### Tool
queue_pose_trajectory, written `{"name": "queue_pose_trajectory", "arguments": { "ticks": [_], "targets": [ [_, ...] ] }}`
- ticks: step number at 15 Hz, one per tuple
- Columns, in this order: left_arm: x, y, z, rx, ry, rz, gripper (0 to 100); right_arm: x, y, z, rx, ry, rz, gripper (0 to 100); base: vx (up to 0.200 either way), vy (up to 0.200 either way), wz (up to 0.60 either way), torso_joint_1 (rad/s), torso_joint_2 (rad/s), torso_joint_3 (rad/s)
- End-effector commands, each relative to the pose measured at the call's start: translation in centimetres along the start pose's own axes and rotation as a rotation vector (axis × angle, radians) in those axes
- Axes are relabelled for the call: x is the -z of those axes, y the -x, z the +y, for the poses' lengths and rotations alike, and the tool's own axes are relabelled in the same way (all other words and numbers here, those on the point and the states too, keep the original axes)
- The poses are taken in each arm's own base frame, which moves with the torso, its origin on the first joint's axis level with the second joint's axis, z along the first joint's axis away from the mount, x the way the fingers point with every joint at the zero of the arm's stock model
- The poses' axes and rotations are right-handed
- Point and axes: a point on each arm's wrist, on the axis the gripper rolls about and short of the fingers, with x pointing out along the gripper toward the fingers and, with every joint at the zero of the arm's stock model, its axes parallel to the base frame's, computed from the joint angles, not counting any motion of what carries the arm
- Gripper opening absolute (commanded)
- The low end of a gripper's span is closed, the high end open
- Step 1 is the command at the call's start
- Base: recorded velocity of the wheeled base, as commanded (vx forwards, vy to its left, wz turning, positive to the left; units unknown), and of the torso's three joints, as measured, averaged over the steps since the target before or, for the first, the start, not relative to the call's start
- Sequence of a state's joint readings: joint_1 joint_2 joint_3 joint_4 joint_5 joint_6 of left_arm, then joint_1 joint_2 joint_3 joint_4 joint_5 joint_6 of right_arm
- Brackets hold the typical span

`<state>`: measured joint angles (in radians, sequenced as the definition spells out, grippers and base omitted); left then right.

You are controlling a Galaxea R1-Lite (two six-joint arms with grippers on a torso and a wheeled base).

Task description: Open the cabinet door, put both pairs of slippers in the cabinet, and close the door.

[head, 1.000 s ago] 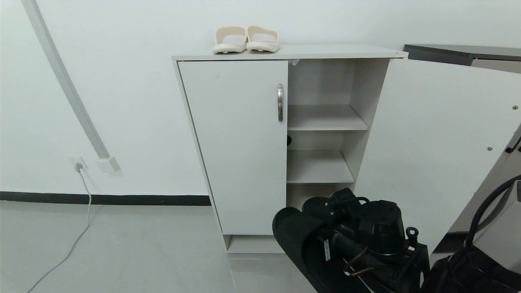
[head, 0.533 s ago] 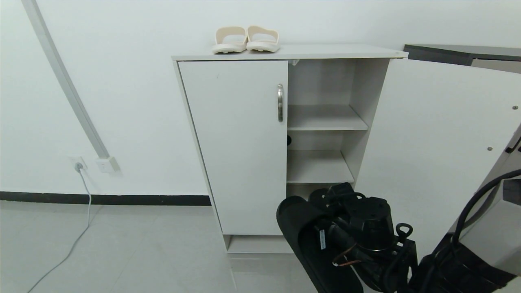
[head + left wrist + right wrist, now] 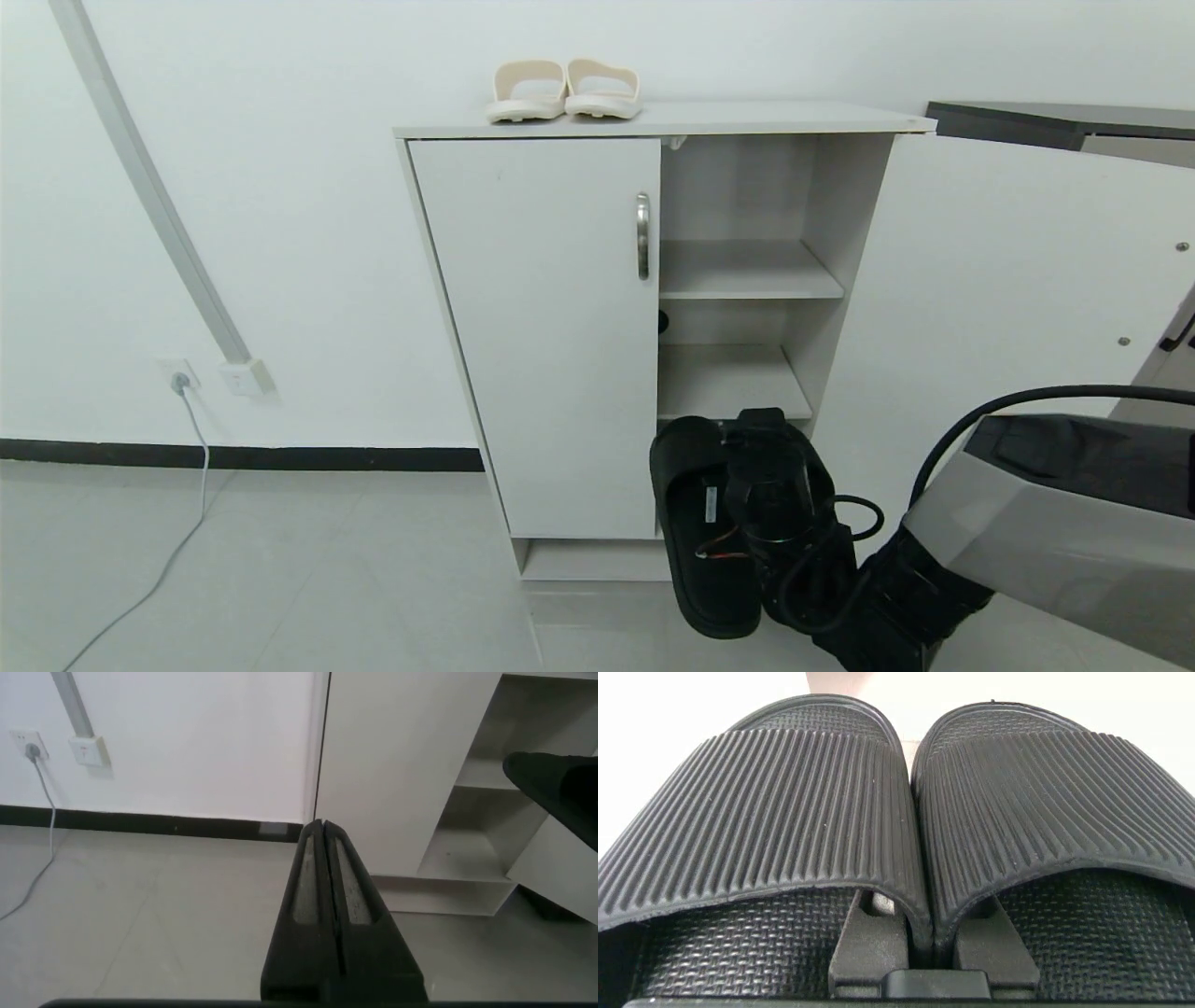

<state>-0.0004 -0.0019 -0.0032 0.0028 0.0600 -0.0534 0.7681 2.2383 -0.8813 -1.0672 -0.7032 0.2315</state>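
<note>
A pair of black slippers (image 3: 695, 523) hangs low in front of the cabinet's bottom opening, toes toward it. My right gripper (image 3: 747, 448) is shut on the pair; in the right wrist view its fingers (image 3: 868, 943) pinch the two inner edges together under the ribbed straps (image 3: 785, 803). A cream pair of slippers (image 3: 564, 91) rests on the white cabinet's top (image 3: 766, 118). The cabinet's right door (image 3: 980, 327) stands wide open, and the left door (image 3: 532, 327) is closed. My left gripper (image 3: 322, 859) is shut on nothing, low above the floor to the cabinet's left.
Two bare shelves (image 3: 738, 271) show inside the open half. A wall socket with a grey cable (image 3: 182, 381) sits at the left, the cable trailing over the tiled floor. A dark-topped unit (image 3: 1055, 119) stands behind the open door.
My right arm has carried the black slippers forward toward the cabinet's lower opening, turning them from a slant to point straight at it.
</note>
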Motion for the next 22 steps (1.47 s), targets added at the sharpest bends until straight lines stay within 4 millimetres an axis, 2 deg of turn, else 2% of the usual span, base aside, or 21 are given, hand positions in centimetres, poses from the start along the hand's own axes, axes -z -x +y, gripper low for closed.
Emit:
{"name": "queue_pose_trajectory", "arguments": {
  "ticks": [1,5,7,10,12,16,22],
  "targets": [
    [0.0,0.0,0.0,0.0,0.0,0.004,0,0.7,-0.5,-0.1,0.024,0.009,0.007,0,0.0,-0.2,0.0,0.002,0.01,0.002],
    [0.0,0.0,0.0,0.0,0.0,0.002,0,0.9,-1.1,-0.4,0.047,0.007,0.007,0,0.0,-0.2,0.0,0.0,0.0,0.001],
    [0.0,0.0,0.0,0.001,0.0,0.004,0,1.4,-1.3,-0.1,0.042,0.011,0.011,0,0.0,0.0,0.0,0.0,0.0,0.0],
    [0.0,0.0,0.0,0.0,0.002,0.002,0,1.6,-1.7,2.1,-0.007,0.003,-0.01,0,0.0,0.0,0.0,0.0,0.0,0.0],
    [0.0,0.0,0.0,0.001,0.002,0.004,0,2.2,-2.3,2.9,-0.015,0.008,-0.004,0,0.0,0.0,0.0,0.0,0.0,0.0],
    [0.0,0.0,0.0,0.0,0.002,0.002,0,2.6,-3.4,2.0,0.018,0.013,0.007,0,0.0,0.0,0.0,0.0,0.0,0.0],
    [0.0,0.0,0.0,0.001,0.002,0.004,0,2.7,-3.8,1.7,0.029,0.015,0.01,0,0.0,0.0,0.0,0.0,0.0,0.0]
  ]
}}
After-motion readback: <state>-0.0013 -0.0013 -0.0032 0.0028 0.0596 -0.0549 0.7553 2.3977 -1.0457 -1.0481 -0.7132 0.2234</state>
